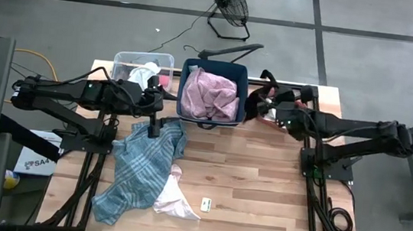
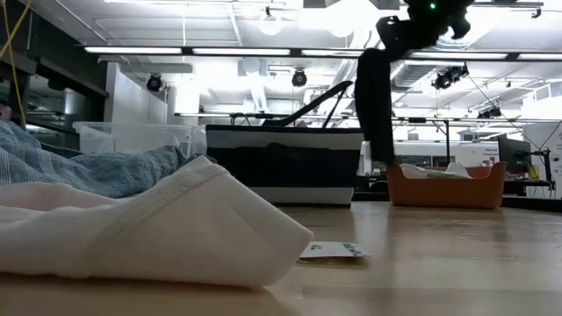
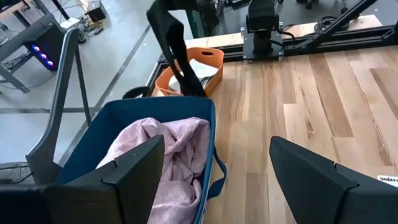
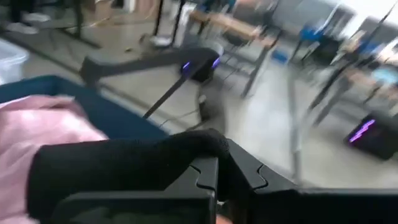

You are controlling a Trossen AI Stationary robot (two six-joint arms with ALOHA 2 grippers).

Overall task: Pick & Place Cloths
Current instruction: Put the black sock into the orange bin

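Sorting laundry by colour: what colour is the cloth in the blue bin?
Mauve-pink cloth, clearest in the high view.

Overhead down, tabletop level, both share bin (image 1: 213, 93)

You're looking at a wooden table (image 1: 262, 175) carrying a blue bin (image 1: 188, 114) at the far centre, a clear plastic tub (image 1: 124, 62) sitting to its left and an orange basket (image 2: 443, 189) to its right. A small white paper tag (image 1: 206, 203) is lying near the front edge. A black floor fan (image 1: 227, 2) is standing beyond the table.
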